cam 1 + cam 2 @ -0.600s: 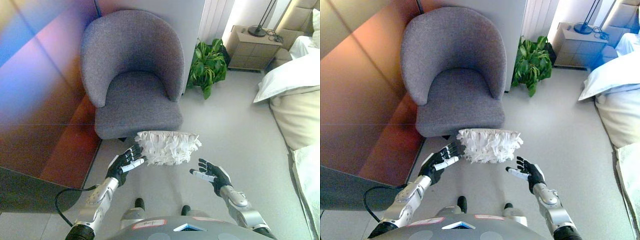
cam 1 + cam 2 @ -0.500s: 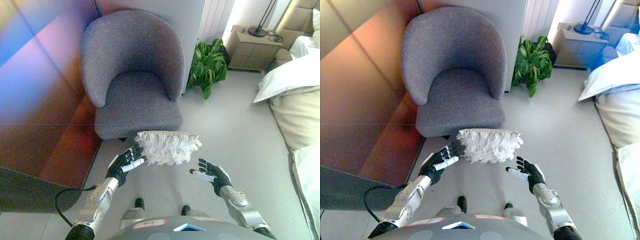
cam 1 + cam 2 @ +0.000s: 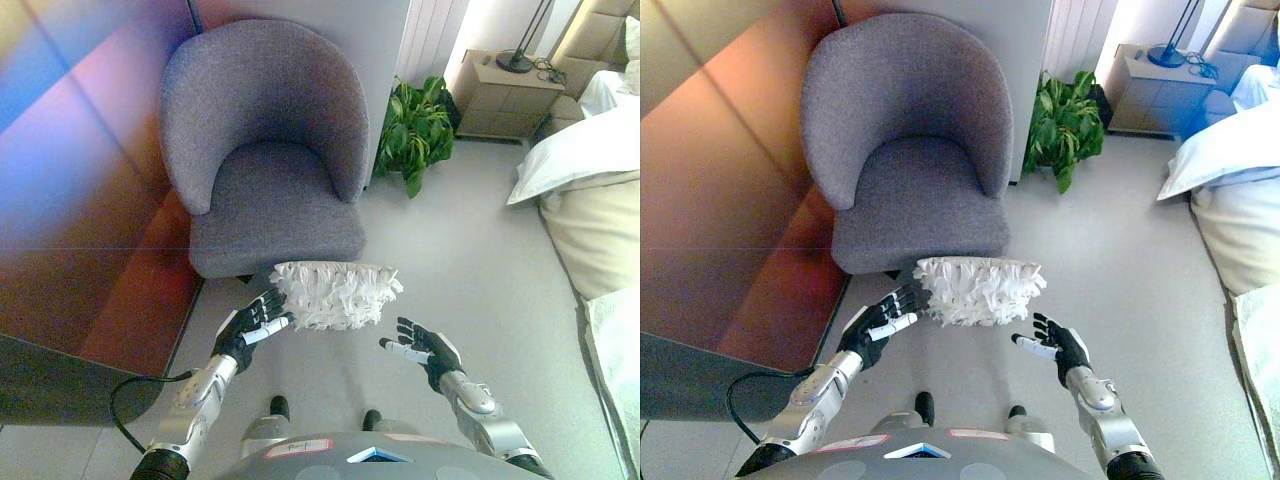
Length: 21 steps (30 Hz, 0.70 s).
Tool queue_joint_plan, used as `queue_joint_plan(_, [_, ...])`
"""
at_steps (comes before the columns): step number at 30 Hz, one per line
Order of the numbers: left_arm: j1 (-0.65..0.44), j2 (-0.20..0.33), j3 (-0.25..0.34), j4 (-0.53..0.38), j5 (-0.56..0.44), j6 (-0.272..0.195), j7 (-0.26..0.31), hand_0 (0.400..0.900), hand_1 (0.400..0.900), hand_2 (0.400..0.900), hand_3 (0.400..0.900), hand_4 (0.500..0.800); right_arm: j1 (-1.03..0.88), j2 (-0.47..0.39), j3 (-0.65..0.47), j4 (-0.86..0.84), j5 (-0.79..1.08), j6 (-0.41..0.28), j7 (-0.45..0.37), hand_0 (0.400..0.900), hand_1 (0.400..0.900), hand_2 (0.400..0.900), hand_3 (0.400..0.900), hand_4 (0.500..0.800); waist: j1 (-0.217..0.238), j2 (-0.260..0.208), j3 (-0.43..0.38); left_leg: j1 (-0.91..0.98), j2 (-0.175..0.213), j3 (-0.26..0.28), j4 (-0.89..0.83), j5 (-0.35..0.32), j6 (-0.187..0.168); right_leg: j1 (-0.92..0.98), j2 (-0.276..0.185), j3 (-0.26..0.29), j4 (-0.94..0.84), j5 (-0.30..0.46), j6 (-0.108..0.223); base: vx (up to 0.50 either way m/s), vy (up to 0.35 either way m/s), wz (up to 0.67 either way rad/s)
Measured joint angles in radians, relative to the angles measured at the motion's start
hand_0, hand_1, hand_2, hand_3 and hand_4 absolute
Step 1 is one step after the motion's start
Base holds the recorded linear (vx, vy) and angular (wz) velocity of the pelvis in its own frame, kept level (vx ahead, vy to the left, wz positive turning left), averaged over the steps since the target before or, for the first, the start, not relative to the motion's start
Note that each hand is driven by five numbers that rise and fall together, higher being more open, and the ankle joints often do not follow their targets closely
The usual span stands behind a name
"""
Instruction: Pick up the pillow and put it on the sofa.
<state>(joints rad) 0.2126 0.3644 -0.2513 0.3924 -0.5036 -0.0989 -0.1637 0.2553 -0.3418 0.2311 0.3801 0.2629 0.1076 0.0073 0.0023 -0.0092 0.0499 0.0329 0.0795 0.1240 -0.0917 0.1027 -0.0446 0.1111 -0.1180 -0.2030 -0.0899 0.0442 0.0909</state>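
The white ruffled pillow [image 3: 336, 294] lies on the floor [image 3: 470, 270] just before the front edge of the grey sofa chair [image 3: 268, 150]; the left hand [image 3: 250, 327], fingers spread, hovers near the pillow's left end; the right hand [image 3: 425, 347], fingers likewise wide, hovers apart from its right end, holding nothing.

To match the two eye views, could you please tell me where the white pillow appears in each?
Left eye view: the pillow lies low of centre, just below the front of the grey chair.
Right eye view: the pillow sits in much the same place.
Shared landmark: the grey chair.
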Motion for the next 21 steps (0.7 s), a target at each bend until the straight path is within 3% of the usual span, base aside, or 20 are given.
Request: queue_joint_plan(21, [0.001, 0.0, 0.0, 0.0, 0.0, -0.001, -0.017, 0.9, 0.9, 0.9, 0.9, 0.8, 0.002, 0.0, 0.0, 0.0, 0.0, -0.002, 0.0, 0.9, 0.9, 0.9, 0.9, 0.8, 0.0, 0.001, 0.024, 0.001, 0.003, 0.002, 0.01, 0.0, 0.0, -0.001, 0.002, 0.002, 0.0, 0.0, 0.0, 0.02, -0.041, -0.01])
